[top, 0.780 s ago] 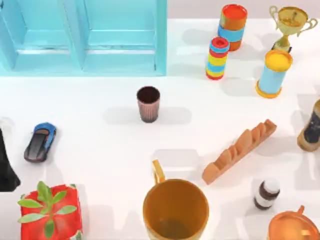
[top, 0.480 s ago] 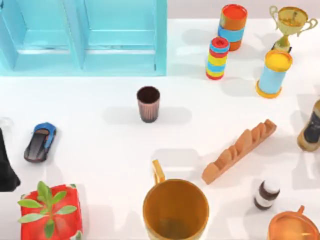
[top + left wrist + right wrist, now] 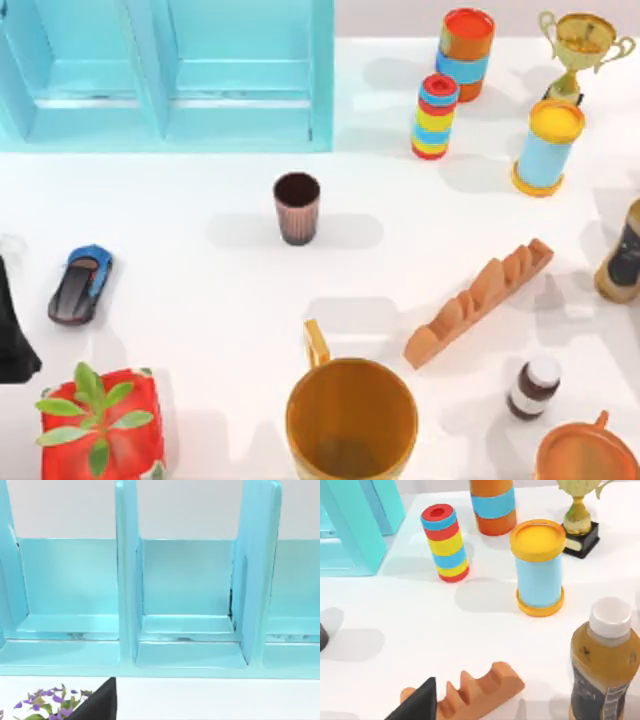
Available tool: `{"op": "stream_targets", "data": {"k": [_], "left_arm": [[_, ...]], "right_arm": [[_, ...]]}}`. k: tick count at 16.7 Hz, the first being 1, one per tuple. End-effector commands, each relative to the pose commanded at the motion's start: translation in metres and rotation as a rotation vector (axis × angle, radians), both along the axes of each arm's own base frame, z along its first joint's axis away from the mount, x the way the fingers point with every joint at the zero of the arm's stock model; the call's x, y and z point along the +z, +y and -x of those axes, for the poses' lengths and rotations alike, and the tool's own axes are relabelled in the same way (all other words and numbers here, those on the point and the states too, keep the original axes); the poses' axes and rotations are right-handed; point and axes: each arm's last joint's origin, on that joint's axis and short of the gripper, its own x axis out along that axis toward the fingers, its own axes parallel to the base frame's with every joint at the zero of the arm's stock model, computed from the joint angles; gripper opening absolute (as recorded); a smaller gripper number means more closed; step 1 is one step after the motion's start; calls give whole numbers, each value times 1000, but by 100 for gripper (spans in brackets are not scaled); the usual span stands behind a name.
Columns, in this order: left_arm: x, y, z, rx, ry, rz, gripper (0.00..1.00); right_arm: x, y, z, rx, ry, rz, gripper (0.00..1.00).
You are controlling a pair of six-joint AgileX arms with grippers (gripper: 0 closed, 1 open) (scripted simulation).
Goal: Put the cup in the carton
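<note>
The cup (image 3: 297, 207), a small ribbed reddish-brown tumbler with a dark inside, stands upright near the middle of the table, apart from everything else. The carton (image 3: 165, 75), a large light-blue box with inner dividers, lies at the back left, and the left wrist view faces its compartments (image 3: 187, 605). My left arm (image 3: 12, 330) is a dark shape at the table's far left edge, well left of the cup. A dark part of my left gripper (image 3: 97, 705) shows in its wrist view. A dark part of my right gripper (image 3: 417, 705) shows in its wrist view.
A toy car (image 3: 80, 285) and a red cube with a plant (image 3: 100, 425) sit at the left. A big orange mug (image 3: 350, 415) stands in front of the cup. A ridged orange block (image 3: 478, 300), striped cylinders (image 3: 435, 115), cans (image 3: 547, 145), a trophy (image 3: 582, 45) and bottles (image 3: 625, 255) crowd the right.
Nothing on the table has moved. A faint shadow on the right side has drifted toward the ridged orange block.
</note>
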Motion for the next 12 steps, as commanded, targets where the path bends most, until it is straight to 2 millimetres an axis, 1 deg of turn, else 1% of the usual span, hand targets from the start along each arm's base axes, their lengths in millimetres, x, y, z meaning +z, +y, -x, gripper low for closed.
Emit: {"op": "stream_targets", "data": {"k": [3, 6, 9, 12], "left_arm": [[0, 0, 0, 0, 0, 0, 100], [0, 0, 0, 0, 0, 0, 100], [0, 0, 0, 0, 0, 0, 100], [0, 0, 0, 0, 0, 0, 100]], "right_arm": [[21, 23, -34, 42, 263, 7, 100], [30, 58, -78, 56, 540, 59, 100], [24, 104, -123, 39, 786, 149, 100], [8, 155, -164, 3, 960, 251, 100]]}}
